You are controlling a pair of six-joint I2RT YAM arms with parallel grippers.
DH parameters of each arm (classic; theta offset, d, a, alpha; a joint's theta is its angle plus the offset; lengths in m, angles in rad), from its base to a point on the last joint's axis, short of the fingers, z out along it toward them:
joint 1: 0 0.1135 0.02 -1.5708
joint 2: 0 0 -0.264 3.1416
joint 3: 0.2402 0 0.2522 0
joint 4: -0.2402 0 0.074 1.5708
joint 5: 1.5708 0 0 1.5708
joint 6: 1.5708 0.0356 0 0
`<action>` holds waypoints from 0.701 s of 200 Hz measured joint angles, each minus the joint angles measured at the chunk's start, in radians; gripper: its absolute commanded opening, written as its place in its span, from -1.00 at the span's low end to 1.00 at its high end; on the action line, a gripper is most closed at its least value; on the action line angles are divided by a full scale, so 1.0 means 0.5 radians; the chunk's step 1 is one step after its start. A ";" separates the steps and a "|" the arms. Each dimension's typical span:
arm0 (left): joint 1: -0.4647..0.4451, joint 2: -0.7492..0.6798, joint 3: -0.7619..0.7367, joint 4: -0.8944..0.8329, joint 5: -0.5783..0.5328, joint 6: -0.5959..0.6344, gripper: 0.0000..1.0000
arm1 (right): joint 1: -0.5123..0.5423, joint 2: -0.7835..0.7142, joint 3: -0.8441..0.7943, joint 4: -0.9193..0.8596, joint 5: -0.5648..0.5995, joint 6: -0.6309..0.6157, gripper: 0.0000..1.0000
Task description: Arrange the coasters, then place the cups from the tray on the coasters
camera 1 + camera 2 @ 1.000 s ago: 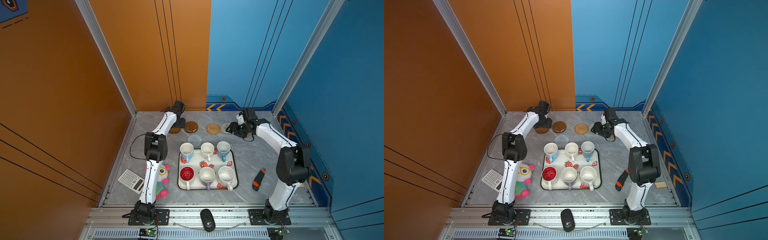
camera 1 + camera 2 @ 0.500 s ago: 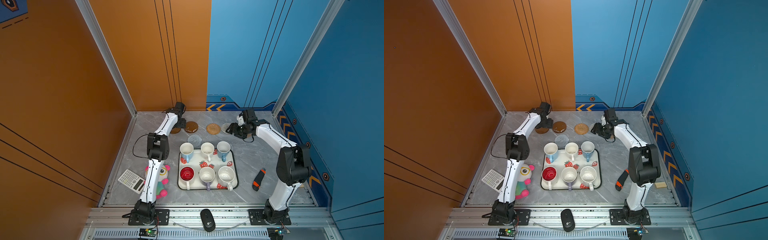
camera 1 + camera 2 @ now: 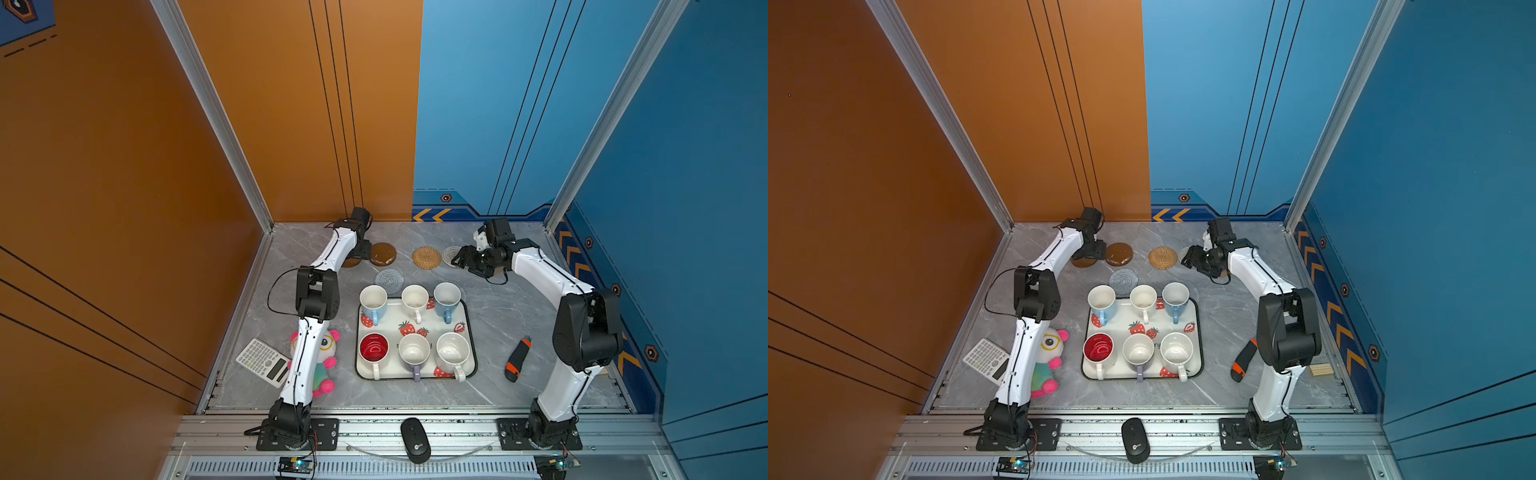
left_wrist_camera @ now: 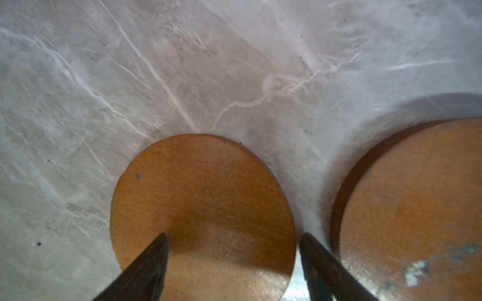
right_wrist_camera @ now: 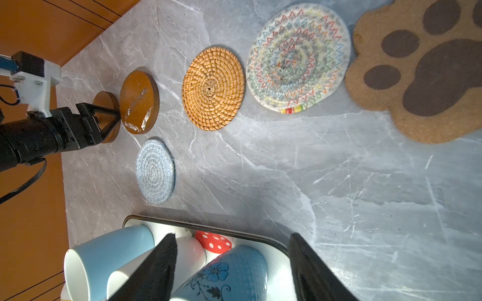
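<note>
Standing wide open at the far side of a grey marble tabletop (image 3: 490, 324), the left pincer (image 4: 234, 235) holds nothing. Right under its tips a glossy brown disc coaster (image 4: 203, 187) lies flat on the marble. One finger is over the disc and the other is at its edge; whether either touches it, I cannot tell. A second brown disc coaster (image 4: 417, 208) lies just beside that outer finger, apart from the first.

The right pincer (image 5: 230, 234) is also spread open and empty, raised above the table. Near it lie a cork paw-print coaster (image 5: 422, 78) and a whitish woven coaster with coloured zigzags (image 5: 297, 57). Farther from it, toward the left pincer, lie a tan rattan coaster (image 5: 213, 88) and a grey woven coaster (image 5: 155, 170).

The strawberry tray (image 3: 395, 373) sits near the right pincer, on the side toward the arm bases. All six mugs (image 3: 414, 297) stand upright on it.
</note>
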 measured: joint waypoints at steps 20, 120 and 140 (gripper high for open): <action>0.000 0.000 0.000 0.000 -0.007 0.000 0.60 | 0.000 0.000 0.000 0.000 0.000 0.002 0.34; 0.011 0.000 0.000 0.000 -0.014 0.001 0.56 | 0.000 0.000 0.000 0.000 -0.001 0.006 0.35; 0.022 0.000 0.000 0.000 -0.018 0.001 0.56 | 0.000 0.000 0.000 0.000 -0.001 0.006 0.35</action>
